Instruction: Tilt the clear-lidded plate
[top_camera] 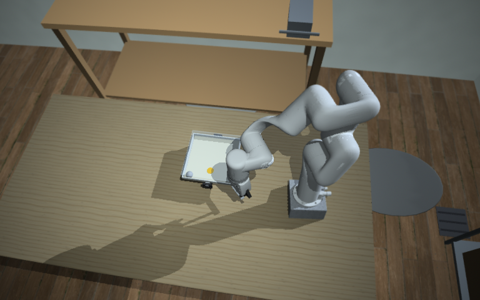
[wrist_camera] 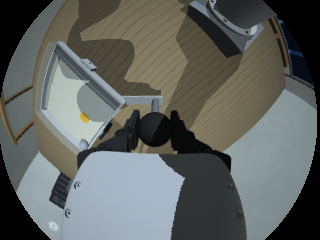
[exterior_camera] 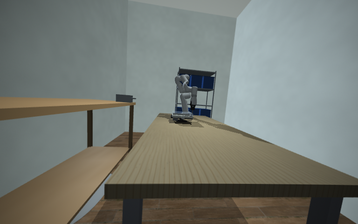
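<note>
Looks like the tilting step's on; the gripper [wrist_camera: 155, 130] is clamped on a black knob [wrist_camera: 156, 128] off the plate [top_camera: 196, 141] corner; steel ball [top_camera: 189, 173] sits in the near-left corner, beside but off the orange spot [top_camera: 209, 170], so I'd guess a gentle tip toward the arm, then level.

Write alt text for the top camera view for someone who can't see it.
A grey robot arm bends down over a wooden table, its pincer shut on a dark knob at the corner of a white clear-lidded plate. Inside the plate, a steel ball sits in a corner, apart from the orange spot.
</note>
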